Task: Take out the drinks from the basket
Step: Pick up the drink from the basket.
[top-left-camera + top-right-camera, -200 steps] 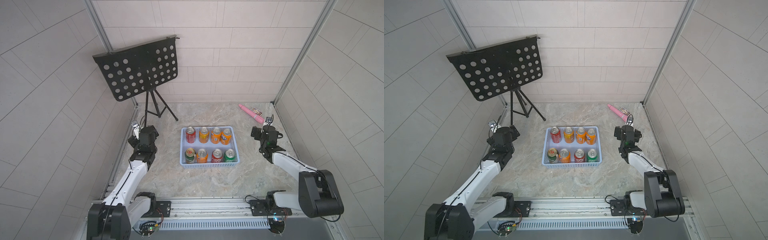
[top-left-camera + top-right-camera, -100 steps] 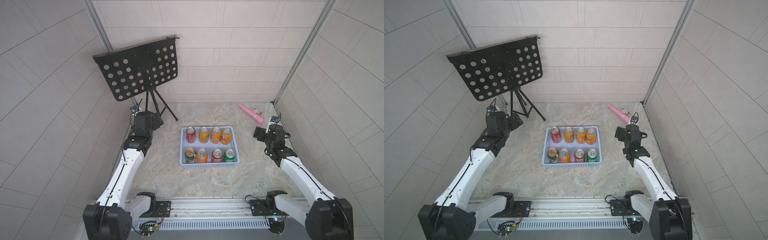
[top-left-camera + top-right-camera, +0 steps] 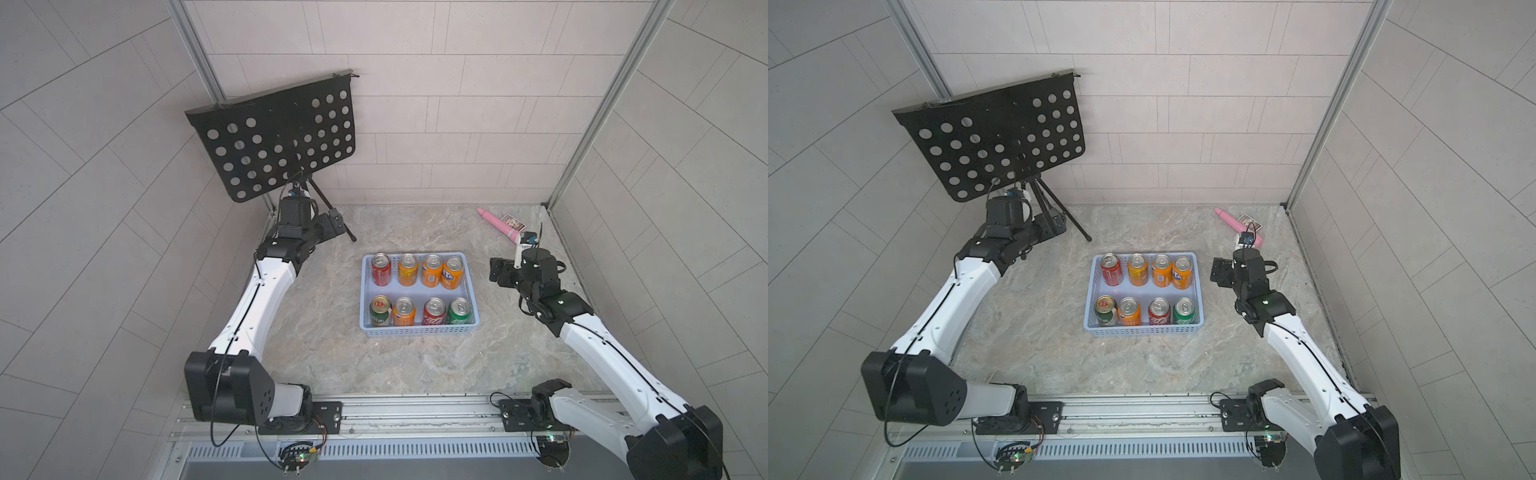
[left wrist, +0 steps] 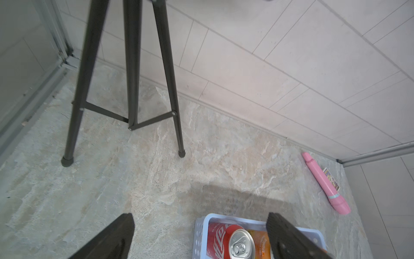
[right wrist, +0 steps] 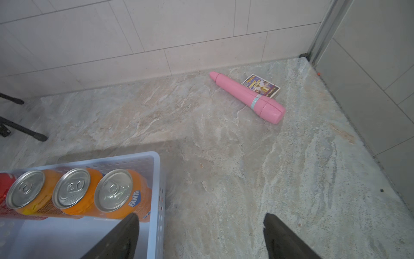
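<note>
We count eight cans (image 3: 432,272) upright in the blue basket (image 3: 419,330), in two rows of four: four orange, two red, two green. Our left gripper (image 4: 199,215) and right gripper (image 5: 201,215) flank it, both spread wide and holding nothing. One pink stick (image 3: 496,222), one card (image 3: 513,221) and one black music stand (image 3: 274,141) share the marbled floor (image 3: 332,345) between pale tiled walls (image 3: 457,124).
</note>
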